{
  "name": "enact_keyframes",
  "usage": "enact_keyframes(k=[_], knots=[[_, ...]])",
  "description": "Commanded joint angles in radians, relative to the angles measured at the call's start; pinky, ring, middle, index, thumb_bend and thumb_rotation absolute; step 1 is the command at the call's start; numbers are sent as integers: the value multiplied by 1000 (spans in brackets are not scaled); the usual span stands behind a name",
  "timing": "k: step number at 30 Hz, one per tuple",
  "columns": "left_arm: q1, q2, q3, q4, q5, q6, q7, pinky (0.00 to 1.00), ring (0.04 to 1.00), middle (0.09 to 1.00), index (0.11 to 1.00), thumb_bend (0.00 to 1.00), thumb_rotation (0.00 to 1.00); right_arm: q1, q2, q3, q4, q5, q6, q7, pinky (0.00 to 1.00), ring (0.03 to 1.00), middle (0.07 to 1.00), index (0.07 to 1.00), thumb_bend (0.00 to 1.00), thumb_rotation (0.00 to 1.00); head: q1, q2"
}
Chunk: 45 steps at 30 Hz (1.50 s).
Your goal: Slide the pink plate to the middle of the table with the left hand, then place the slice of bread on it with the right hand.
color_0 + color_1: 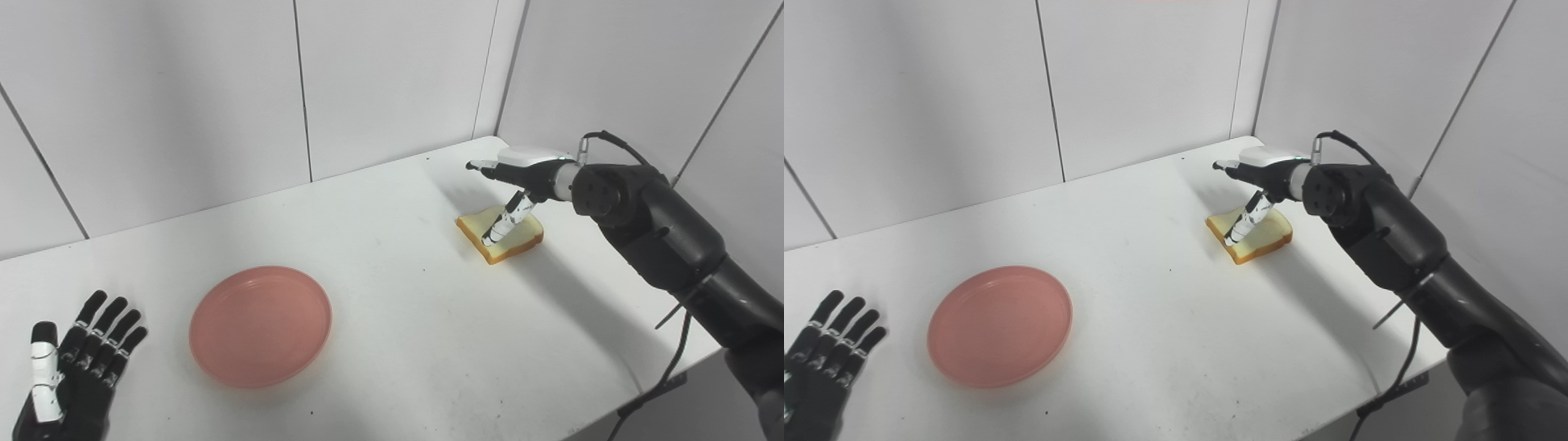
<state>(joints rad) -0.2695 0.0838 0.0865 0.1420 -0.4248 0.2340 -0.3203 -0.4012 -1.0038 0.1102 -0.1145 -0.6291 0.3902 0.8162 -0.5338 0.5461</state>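
Desk (398,343) first: white, broad, walled behind and on my right, its near edge cutting away under my right forearm. On it the pink plate (261,326) lies left of centre, well apart from the slice of bread (517,236), which sits far right, near the corner where the walls meet. My right hand (520,184) hovers directly over the bread, fingers (484,165) stretched flat toward the back wall, thumb angled down onto or just above the slice's top face; nothing is grasped yet, so I'd call that hand released. My left hand (67,373) rests open, fingers spread, near the desk's left front, just left of the plate and touching nothing. The bread's longer side seems to run from back-left to front-right, crossing my thumb. From here the plate lies down and left of the bread, with bare desk between them, open room for a carry; the walls crowd only the bread's far side.
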Motion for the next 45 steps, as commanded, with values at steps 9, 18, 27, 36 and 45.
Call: enact_keyframes(k=[9, 18, 27, 36, 45], knots=[[-1, 6, 5, -3, -10, 9, -6, 879, 893, 908, 896, 778, 851, -65, -68, 75, 63, -106, -33, -5, 929, 1000, 1000, 1000, 1000, 410, 6, 12], [6, 14, -1, -4, -6, 16, -15, 884, 892, 912, 899, 802, 851, -106, -55, 155, 134, -181, -168, -63, 1000, 1000, 1000, 1000, 1000, 376, 7, 23], [6, 13, -3, 14, -1, -2, -31, 874, 890, 908, 890, 799, 849, -116, -48, 174, 186, -222, -222, -88, 1000, 1000, 1000, 1000, 1000, 369, 14, 28], [10, 12, -9, 18, 11, -14, -30, 873, 888, 907, 891, 809, 853, -133, -20, 182, 256, -245, -282, -135, 1000, 1000, 1000, 1000, 1000, 381, 21, 35], [12, 11, -7, 38, 9, -33, -38, 876, 878, 896, 879, 833, 820, -136, 20, 181, 321, -245, -295, -164, 964, 1000, 1000, 1000, 1000, 366, 22, 40]])
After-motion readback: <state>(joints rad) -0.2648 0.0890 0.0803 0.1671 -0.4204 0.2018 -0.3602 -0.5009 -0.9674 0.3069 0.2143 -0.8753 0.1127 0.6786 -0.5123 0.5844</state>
